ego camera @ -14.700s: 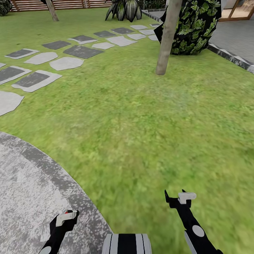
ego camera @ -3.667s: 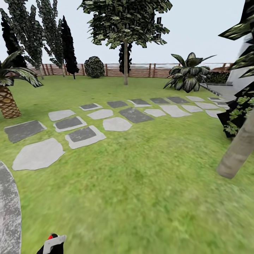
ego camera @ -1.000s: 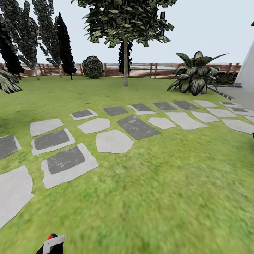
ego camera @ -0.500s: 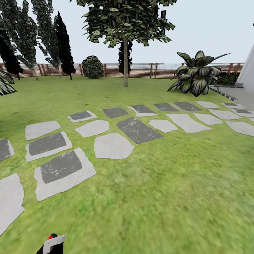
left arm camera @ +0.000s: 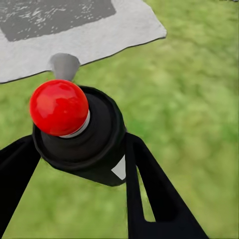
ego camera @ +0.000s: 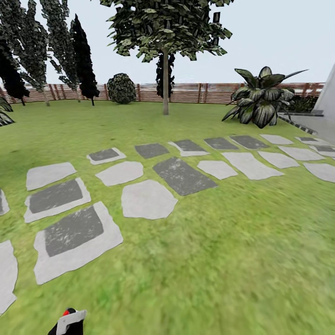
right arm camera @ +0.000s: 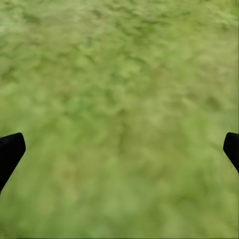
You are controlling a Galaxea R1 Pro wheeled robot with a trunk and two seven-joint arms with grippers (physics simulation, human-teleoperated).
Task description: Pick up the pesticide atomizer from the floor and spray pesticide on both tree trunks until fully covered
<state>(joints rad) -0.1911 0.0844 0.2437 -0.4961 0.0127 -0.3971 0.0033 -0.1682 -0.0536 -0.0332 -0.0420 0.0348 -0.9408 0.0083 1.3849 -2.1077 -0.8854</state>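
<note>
Grass lawn (ego camera: 223,260) spreads across the garden, crossed by a band of pale and dark stepping-stone slabs (ego camera: 148,199) that runs from the near left side toward the far right corner. Beyond the slabs a tree (ego camera: 165,28) with a wide leafy canopy stands on the lawn, its straight pale tree trunk (ego camera: 165,83) rising just in front of the brown slatted wooden fence (ego camera: 195,93) at the far edge. Dark columnar trees (ego camera: 56,42) and a round bush (ego camera: 121,88) stand along the far left of the fence, and a broad-leaved plant (ego camera: 260,95) sits near the far right corner. The left gripper (left arm camera: 79,164) has its black fingers (left arm camera: 149,194) clamped on either side of the pesticide atomizer (left arm camera: 79,134), whose red top (left arm camera: 59,107) faces the wrist camera above grass beside a grey slab; in the head view the gripper and the red top peek in at the lower edge (ego camera: 69,321). The right gripper (right arm camera: 119,149) hangs over bare grass with its jaws wide apart, only the two dark fingertips (right arm camera: 10,152) showing.
</note>
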